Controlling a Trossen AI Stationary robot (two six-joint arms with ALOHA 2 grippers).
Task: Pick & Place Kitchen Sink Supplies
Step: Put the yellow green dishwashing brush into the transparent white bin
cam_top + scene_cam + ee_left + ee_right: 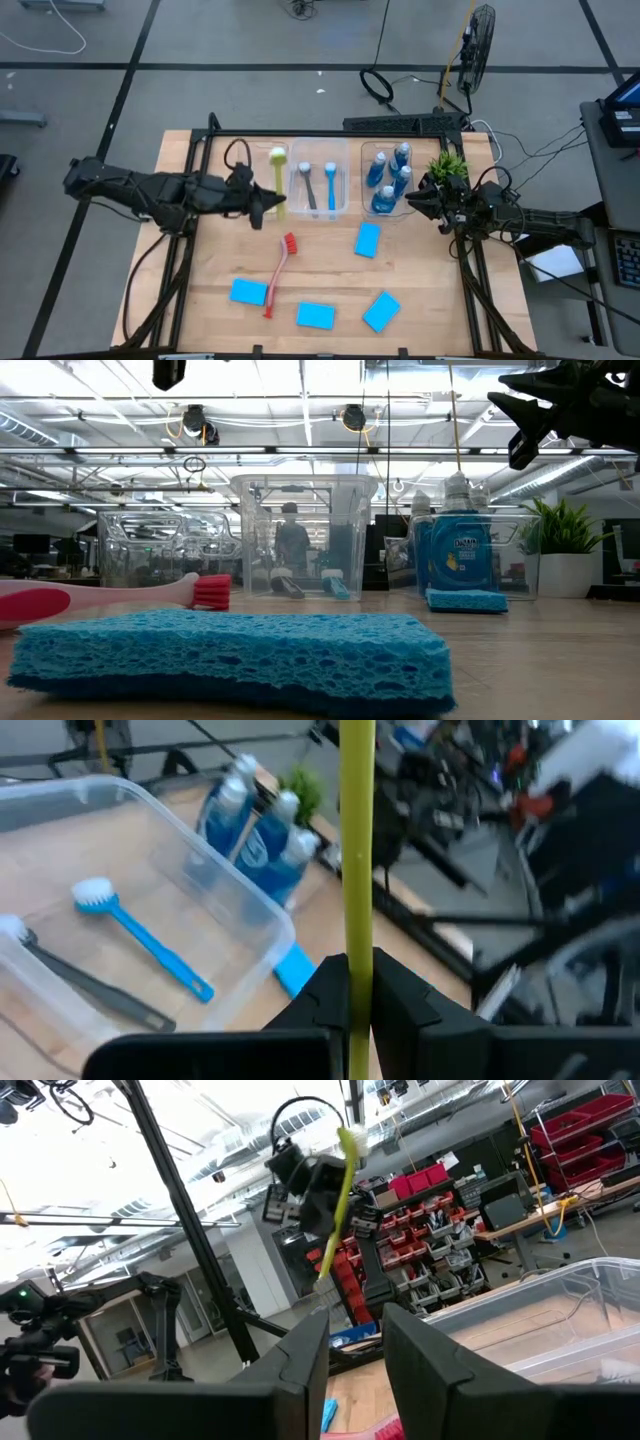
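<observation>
Four flat blue rectangular sponges [368, 240] lie on the wooden table. Four small blue bottles with grey caps [384, 199] stand together. Four slim long-handled brushes show: one red [279, 270], one blue [331, 184], one grey [309, 187], one yellow-green [277, 175]. Three clear plastic bins [341, 150] and one small green potted plant [447, 166] complete the count.

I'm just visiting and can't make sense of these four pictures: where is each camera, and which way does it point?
High view: above the table, looking straight down; shows both arms, the left gripper holding the yellow-green brush.
Low view: at tabletop height, looking level across a sponge into the room; the right gripper hangs at top.
Left wrist view: on the left arm, looking past its fingers clamped on the brush.
Right wrist view: on the right arm, past its open fingers, towards the left arm.
Shared: both wrist views show the brush.
</observation>
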